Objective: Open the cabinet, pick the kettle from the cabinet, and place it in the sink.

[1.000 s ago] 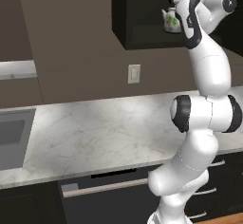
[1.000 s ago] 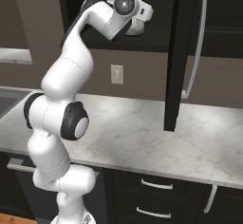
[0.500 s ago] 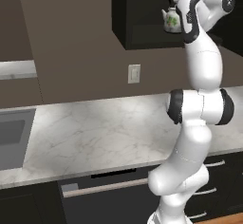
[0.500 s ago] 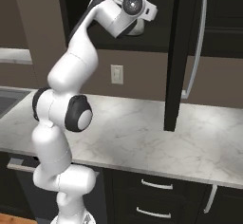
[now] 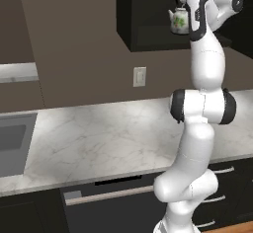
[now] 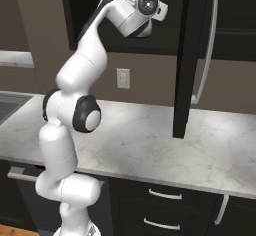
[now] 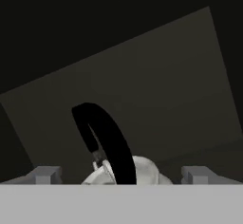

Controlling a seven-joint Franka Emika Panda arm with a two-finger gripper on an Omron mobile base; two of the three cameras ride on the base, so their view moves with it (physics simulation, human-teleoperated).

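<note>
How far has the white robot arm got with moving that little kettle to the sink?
Done: the black wall cabinet's door stands open. In hand: the open gripper straddles the thin black handle of the small white leaf-patterned kettle, which sits on the shelf, not yet gripped. Left: grasp, lift out, carry to the grey sink.

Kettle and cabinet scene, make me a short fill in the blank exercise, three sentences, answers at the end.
1. The kettle sits inside the open upper ____.
2. In the hand view, the kettle's arched black handle rises between the fingertips of the open ____.
3. The cabinet door hangs open above the marble ____.

Missing words: cabinet; gripper; counter
</note>
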